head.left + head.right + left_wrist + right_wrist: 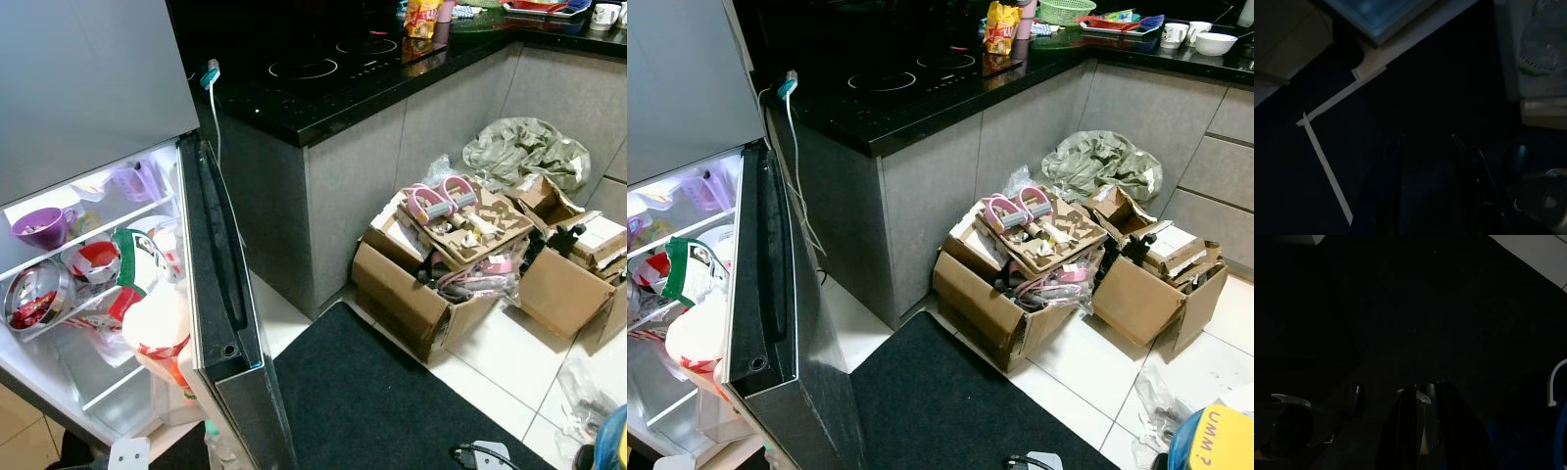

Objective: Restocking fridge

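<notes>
Grey fridge door [220, 294] standing open for loading; purple plastic cup [39, 225] sitting on shelf edge; both end effectors hanging idle, finger state unclear.

Counted in a cluttered kitchen: 1 open fridge door [223, 294], 1 purple cup [39, 226] and 1 steel bowl [34, 294] on the fridge shelves, 1 red-and-green food bag [137, 262]. On the black countertop [323, 103]: 1 induction hob with 2 ring zones [323, 61], 1 yellow snack packet [422, 18], 1 green basket [1065, 10]. On the tiled floor: at least 3 open cardboard boxes [421, 294] [568, 279], 1 crumpled grey-green bag [524, 147], 1 black mat [372, 401].
</notes>
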You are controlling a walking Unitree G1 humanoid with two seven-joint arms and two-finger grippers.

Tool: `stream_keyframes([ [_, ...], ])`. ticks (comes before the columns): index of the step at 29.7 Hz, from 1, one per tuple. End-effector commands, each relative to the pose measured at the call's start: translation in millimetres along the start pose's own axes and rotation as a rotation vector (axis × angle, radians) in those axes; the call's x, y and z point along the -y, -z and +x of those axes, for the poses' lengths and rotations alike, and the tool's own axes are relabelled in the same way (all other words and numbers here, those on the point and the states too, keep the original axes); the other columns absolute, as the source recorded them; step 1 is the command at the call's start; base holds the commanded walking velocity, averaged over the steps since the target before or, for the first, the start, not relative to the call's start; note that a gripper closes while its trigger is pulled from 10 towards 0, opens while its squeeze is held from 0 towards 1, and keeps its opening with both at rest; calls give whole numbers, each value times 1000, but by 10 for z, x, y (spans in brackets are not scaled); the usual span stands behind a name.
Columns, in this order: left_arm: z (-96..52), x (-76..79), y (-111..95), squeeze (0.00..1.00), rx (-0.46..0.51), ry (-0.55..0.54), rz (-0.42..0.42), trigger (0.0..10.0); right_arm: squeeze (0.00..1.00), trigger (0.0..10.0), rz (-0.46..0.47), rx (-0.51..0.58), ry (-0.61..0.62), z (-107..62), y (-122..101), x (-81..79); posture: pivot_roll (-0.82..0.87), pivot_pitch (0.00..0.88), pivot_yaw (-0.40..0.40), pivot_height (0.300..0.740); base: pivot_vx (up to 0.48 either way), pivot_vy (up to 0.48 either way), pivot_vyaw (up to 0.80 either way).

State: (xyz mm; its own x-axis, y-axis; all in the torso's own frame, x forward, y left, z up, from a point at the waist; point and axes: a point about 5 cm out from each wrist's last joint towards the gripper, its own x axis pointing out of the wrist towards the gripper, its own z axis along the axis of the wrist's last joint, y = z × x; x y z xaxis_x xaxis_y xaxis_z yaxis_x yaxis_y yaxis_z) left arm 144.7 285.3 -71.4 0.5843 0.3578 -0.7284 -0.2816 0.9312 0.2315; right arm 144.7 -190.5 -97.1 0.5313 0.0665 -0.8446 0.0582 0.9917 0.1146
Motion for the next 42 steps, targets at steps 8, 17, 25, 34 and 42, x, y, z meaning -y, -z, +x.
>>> stream_keyframes([
  [8, 20, 107, -153, 0, 81, 34, 2, 10000, 0, 10000, 4, 4, -4, 2, 33, -49, -37, 43, 29, 734, -258, 0, 0],
  [17, 11, 194, -203, 0, 117, 44, -1, 10000, 0, 10000, 5, 12, -11, 11, 7, -73, -38, 44, 31, 734, -259, 0, 0],
  [25, -3, 252, -216, 0, 129, 46, -11, 10000, 0, 10000, -5, 2, -26, 19, -5, -96, -38, 47, 31, 734, 0, 0, 0],
  [34, 6, 241, -240, 0, 125, 42, -43, 10000, 0, 10000, -48, 6, -59, 30, -43, -131, -40, 49, 31, 734, 0, 0, 0],
  [42, 2, 241, -255, 0, 132, 40, -44, 10000, 0, 10000, -63, 8, -62, 36, -76, -126, -37, 50, 29, 734, 0, 0, 0],
])
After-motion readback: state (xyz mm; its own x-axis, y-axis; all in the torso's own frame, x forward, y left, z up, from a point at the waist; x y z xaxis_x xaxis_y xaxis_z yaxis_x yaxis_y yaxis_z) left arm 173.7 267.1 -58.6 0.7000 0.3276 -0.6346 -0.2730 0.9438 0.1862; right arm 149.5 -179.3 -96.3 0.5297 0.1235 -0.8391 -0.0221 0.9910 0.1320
